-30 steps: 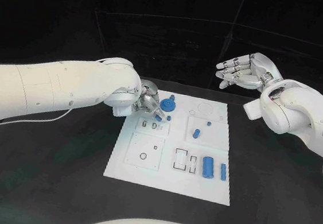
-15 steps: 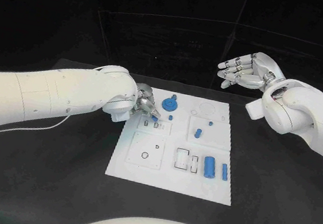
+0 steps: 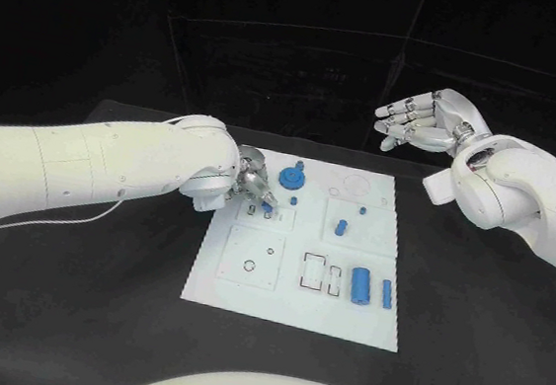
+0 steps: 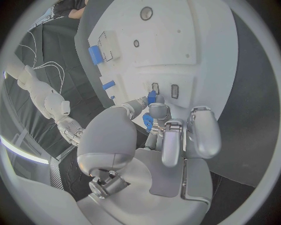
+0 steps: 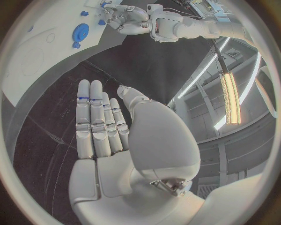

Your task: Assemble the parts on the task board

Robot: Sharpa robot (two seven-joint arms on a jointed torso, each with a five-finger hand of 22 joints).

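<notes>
The left hand sits at the task board's upper-left edge, fingers pinching a small blue part just over the board's slots. The right hand hangs upper right — fingers close together, empty — well above the black worktop.

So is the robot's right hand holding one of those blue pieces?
No, the right hand is raised beyond the task board with its fingers close together and nothing in it.
</notes>
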